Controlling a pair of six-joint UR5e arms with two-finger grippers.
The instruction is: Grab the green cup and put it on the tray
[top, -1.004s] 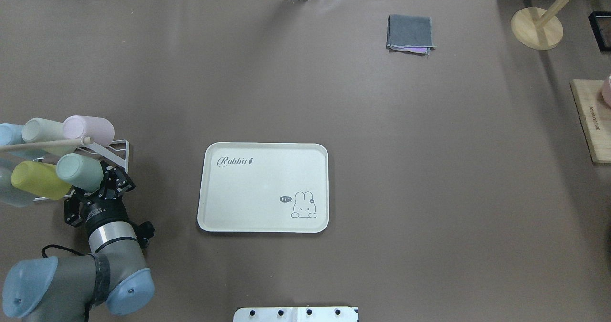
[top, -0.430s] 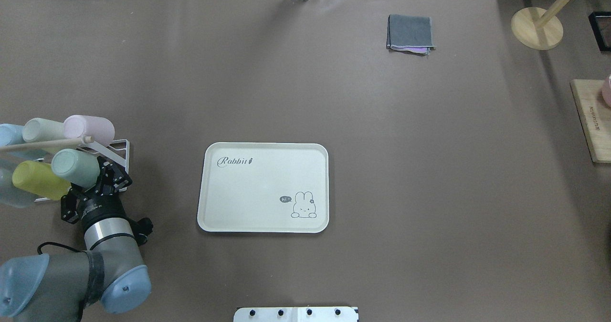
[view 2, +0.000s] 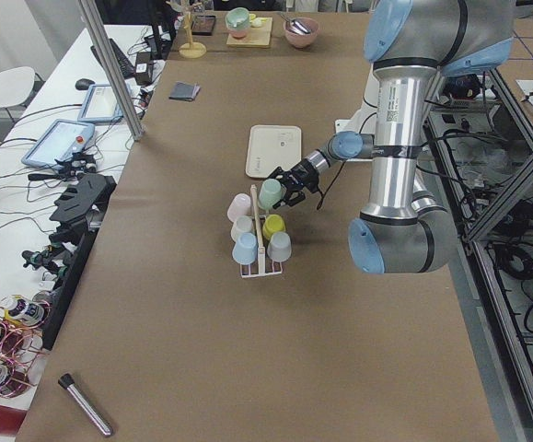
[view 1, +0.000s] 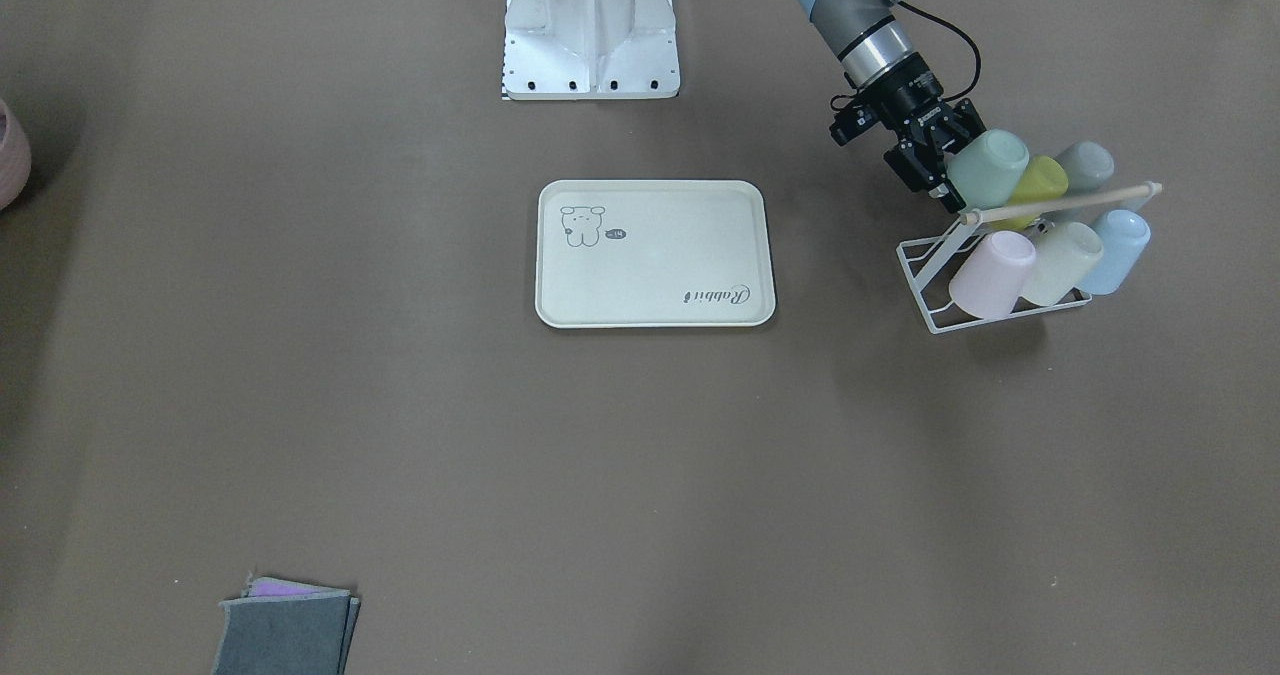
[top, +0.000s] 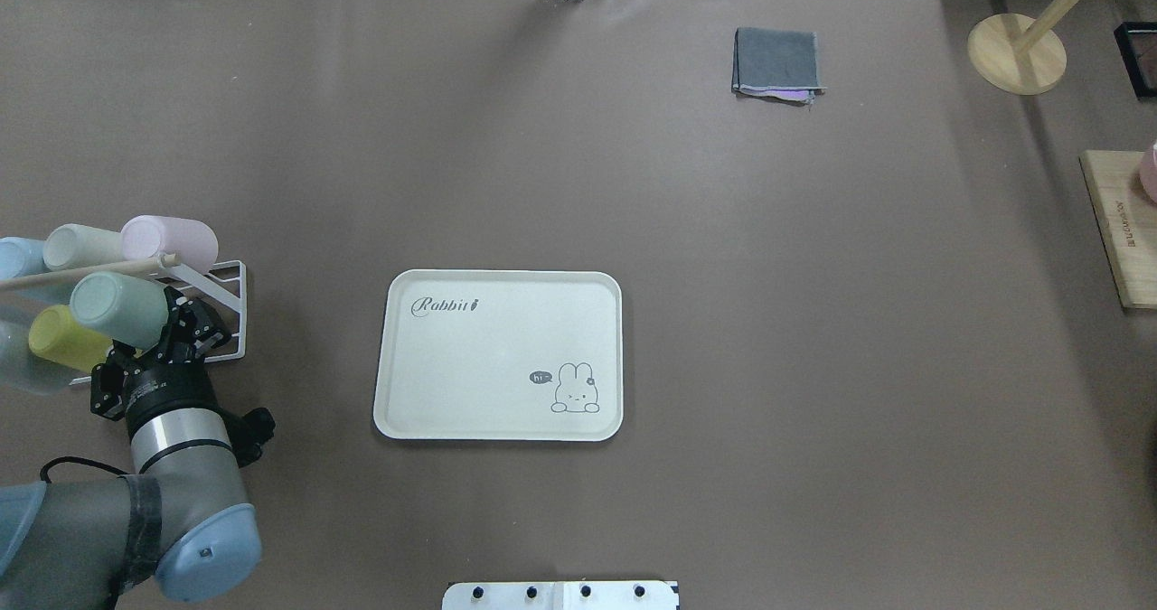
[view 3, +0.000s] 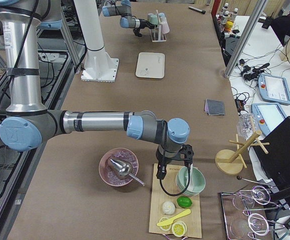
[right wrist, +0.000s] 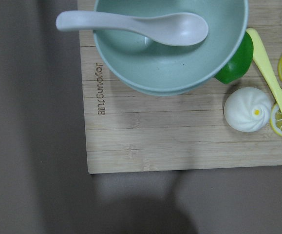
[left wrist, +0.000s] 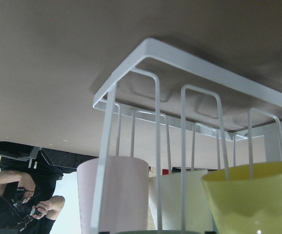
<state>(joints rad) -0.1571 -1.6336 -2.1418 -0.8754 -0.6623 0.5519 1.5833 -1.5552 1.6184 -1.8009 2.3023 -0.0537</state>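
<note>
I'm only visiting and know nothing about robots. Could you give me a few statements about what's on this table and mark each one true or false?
1. No cup stands on the tray. True.
2. The left gripper grips a pink cup. False: it is shut on the green cup.
3. A yellow cup sits on the wire rack. True.
4. The grey cloth lies on the tray. False: it lies on the table, far from the tray.
</note>
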